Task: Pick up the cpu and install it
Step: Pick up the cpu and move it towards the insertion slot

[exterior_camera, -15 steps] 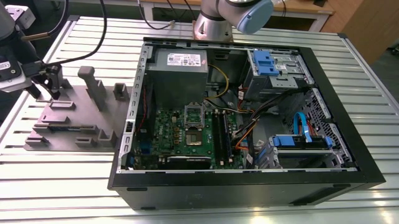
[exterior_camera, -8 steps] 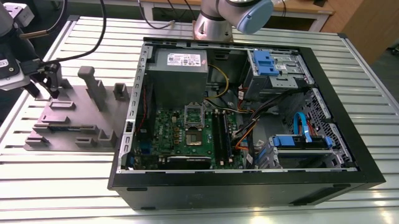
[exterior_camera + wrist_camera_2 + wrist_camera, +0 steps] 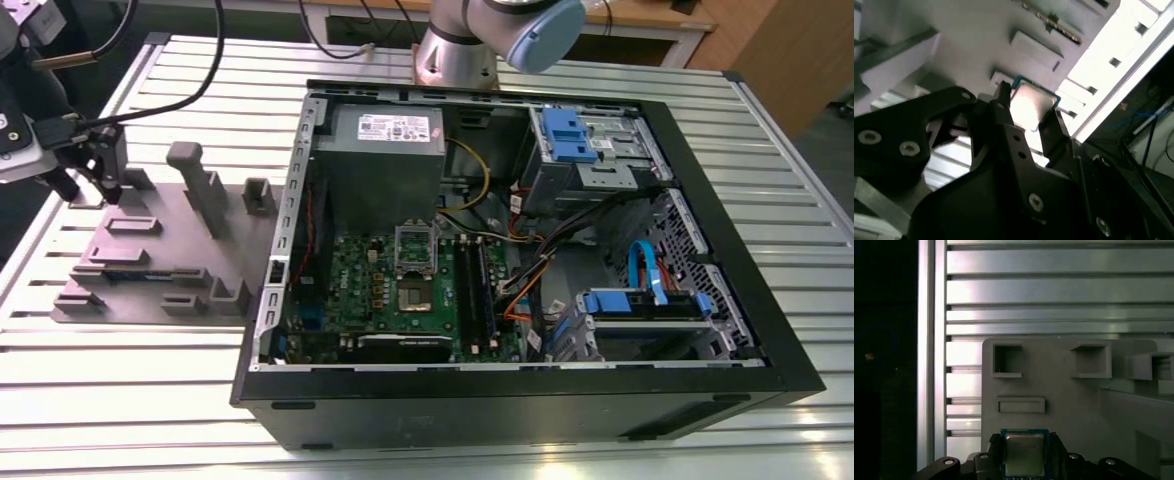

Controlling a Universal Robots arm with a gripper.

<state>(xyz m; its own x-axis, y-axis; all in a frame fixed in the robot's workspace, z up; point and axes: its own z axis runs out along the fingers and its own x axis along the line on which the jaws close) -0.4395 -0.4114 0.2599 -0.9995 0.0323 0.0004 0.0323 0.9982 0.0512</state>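
The cpu, a small square chip with a silver-grey top and a thin bluish rim, sits between the two black fingers of my gripper, which touch its opposite edges. In the second wrist view the cpu is likewise held between the fingers of the gripper. In the exterior view the gripper hangs at the far left, over the back corner of the grey fixture plate. The green motherboard lies inside the open computer case, and its socket is uncovered with its metal frame raised.
The open black case takes up the middle and right of the slatted aluminium table. Grey posts stand up from the fixture plate. The case also holds a grey power-supply box, drive bays with blue clips, and loose cables.
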